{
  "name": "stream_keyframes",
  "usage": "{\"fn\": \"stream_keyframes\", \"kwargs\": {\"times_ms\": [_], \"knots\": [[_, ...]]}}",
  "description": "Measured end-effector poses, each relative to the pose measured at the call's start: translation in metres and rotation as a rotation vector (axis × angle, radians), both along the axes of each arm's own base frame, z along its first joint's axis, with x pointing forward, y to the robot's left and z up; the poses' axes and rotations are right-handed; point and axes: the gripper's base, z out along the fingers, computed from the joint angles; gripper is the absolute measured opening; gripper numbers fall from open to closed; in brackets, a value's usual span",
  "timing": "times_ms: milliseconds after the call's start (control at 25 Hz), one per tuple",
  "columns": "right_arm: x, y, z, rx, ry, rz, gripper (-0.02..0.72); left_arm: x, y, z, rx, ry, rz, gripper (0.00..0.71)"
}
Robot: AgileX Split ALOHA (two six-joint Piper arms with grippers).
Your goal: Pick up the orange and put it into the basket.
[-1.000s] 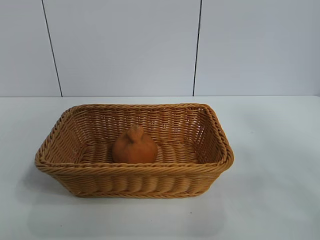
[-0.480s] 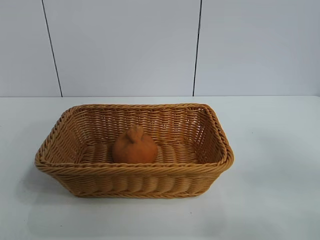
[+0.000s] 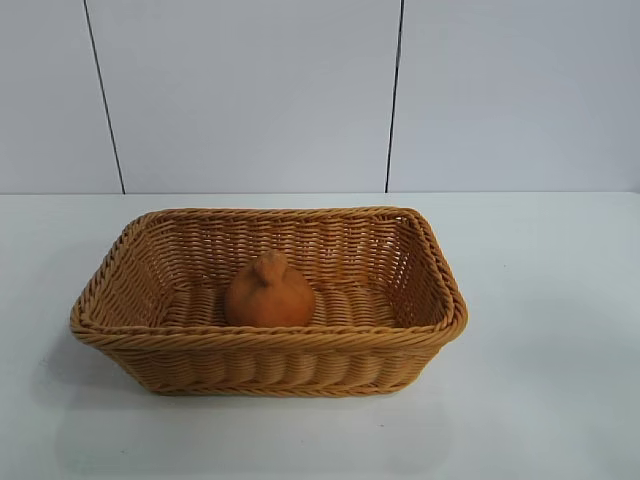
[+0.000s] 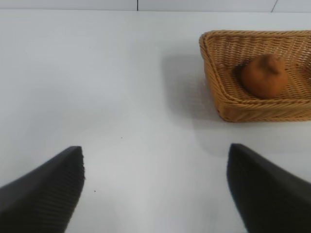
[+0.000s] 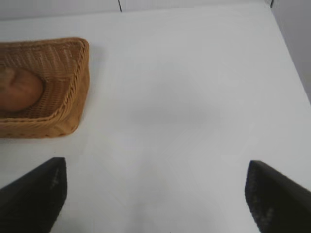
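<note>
White table [image 3: 560,300] unchanged: orange [image 3: 268,293] stays inside basket [image 3: 260,340].

The white counter [image 3: 560,300] lies bare on both sides of the tan woven wicker basket [image 3: 110,330], so I can pass at 3 and 9 o'clock. The basket's sloped walls and braided rim block any low approach. Its top is open; only the dull orange-brown knobby orange [image 3: 268,293] fills the middle of the floor.
</note>
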Motion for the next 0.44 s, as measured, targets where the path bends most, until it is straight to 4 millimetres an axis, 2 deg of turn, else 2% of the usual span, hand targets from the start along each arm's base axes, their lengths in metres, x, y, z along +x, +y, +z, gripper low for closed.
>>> {"fn": "stream_keyframes", "kwargs": {"times_ms": [440], "knots": [[-0.0047, 0.0003, -0.0002, 0.006, -0.027, 0.004, 0.683, 0.0, 0.0, 0.0, 0.0, 0.0, 0.0, 0.576]]}}
